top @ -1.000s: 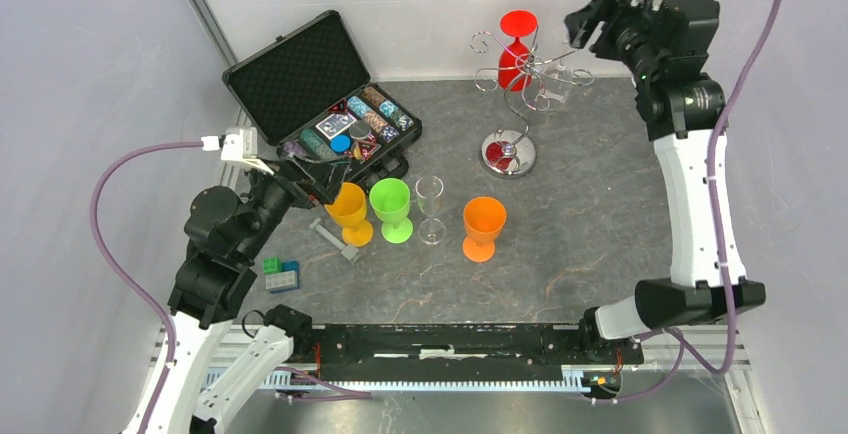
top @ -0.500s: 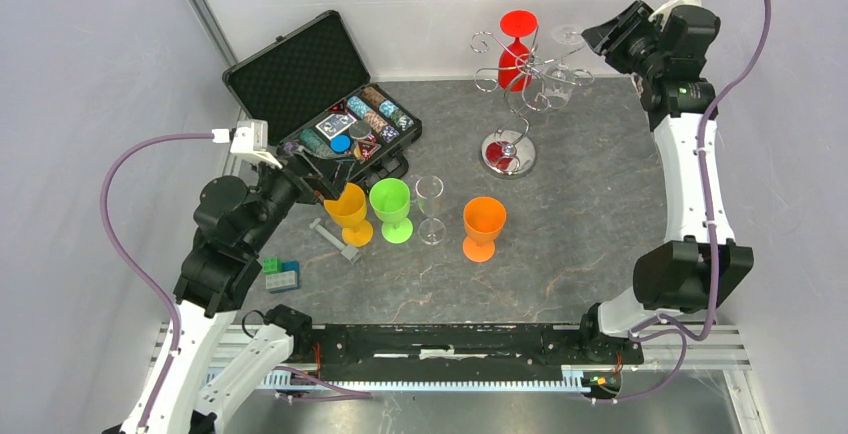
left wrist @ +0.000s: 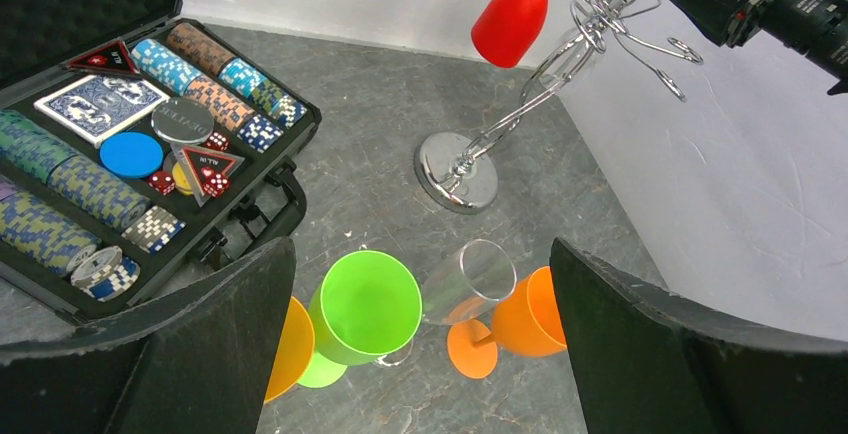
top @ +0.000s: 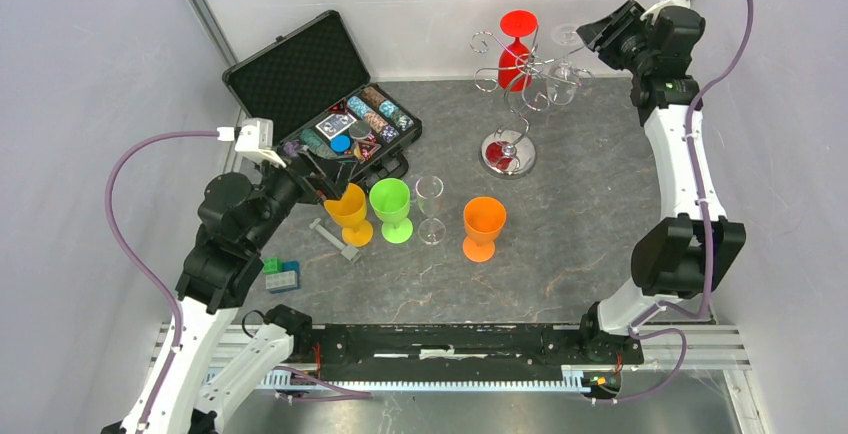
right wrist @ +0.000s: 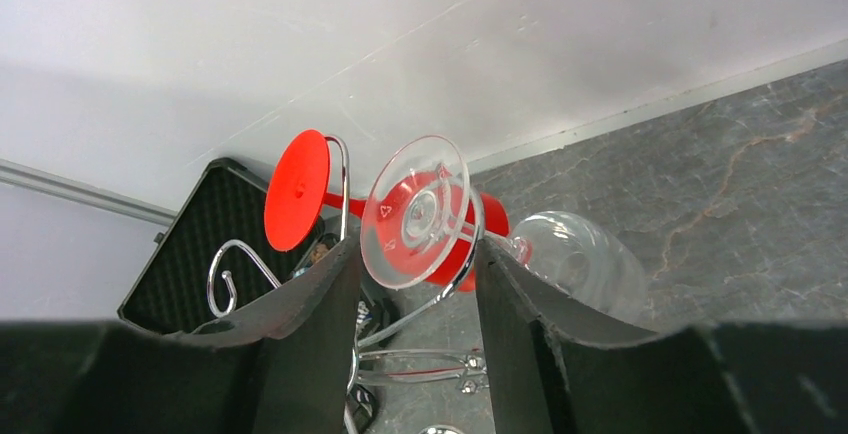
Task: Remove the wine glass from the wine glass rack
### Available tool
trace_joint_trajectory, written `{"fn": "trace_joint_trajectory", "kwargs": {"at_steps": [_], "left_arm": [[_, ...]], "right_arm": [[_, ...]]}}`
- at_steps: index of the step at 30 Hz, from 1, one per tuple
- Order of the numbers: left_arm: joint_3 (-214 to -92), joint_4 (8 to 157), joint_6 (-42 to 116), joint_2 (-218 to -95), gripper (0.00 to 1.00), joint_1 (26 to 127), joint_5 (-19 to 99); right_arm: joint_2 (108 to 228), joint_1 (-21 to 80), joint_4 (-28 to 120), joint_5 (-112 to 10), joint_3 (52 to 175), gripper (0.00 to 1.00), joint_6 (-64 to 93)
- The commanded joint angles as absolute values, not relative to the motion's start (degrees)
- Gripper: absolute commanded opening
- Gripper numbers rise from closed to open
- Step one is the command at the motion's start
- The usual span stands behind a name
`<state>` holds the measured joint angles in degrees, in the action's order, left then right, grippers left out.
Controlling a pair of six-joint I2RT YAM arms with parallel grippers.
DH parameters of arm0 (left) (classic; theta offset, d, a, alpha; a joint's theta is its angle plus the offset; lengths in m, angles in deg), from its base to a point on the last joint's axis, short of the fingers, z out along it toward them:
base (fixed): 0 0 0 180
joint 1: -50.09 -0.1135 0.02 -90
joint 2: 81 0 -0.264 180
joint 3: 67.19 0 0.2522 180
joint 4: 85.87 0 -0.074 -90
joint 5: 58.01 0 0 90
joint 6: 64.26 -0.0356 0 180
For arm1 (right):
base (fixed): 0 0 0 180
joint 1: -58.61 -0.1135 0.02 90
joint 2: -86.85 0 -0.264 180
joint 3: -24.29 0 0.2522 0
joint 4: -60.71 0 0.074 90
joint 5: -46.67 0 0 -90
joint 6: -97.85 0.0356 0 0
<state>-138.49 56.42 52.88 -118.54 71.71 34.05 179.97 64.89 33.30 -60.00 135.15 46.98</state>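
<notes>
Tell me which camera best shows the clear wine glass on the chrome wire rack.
Right wrist: the clear wine glass fills the centre, foot inside the right gripper. Top external shows it small; left wrist, only a faint trace.

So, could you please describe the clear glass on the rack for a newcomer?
Find the chrome wine glass rack near the table's far edge. Two glasses hang upside down from its arms; the clear wine glass is on the right-hand side, its foot between the right gripper's fingers. Its neighbour is the red glass; the other clear glass stands upright on the table.
</notes>
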Motion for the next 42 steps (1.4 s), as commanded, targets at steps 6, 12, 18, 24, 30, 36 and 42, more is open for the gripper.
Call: {"fn": "trace_joint_trajectory", "kwargs": {"at_steps": [6, 12, 18, 24, 30, 36, 42], "left_arm": [[-141.5, 55.8, 49.3, -119.4, 1.0, 71.6, 32.9], [-141.8, 55.5, 48.8, -119.0, 0.99, 71.7, 32.3], [-141.6, 55.1, 48.5, -118.5, 1.0, 71.7, 32.2], [-141.3, 55.1, 48.5, -118.0, 1.0, 71.7, 31.1], [-140.9, 55.1, 48.5, -118.0, 1.0, 71.6, 30.6], [-140.6, 55.1, 48.6, -117.8, 1.0, 71.6, 30.4], [-140.4, 55.1, 48.5, -117.8, 1.0, 71.7, 30.3]], "right_arm": [[183.0, 65.0, 42.8, -63.6, 135.1, 0.44, 49.7], [183.6, 65.0, 46.5, -67.0, 133.0, 0.42, 54.5], [184.1, 65.0, 46.5, -68.1, 132.7, 0.39, 59.8], [183.5, 65.0, 43.7, -67.3, 133.3, 0.36, 62.8], [183.1, 65.0, 42.0, -65.9, 133.7, 0.31, 65.0], [185.0, 64.8, 39.9, -64.7, 135.2, 0.31, 66.1], [186.2, 64.5, 38.1, -64.0, 135.6, 0.29, 66.5]]}}
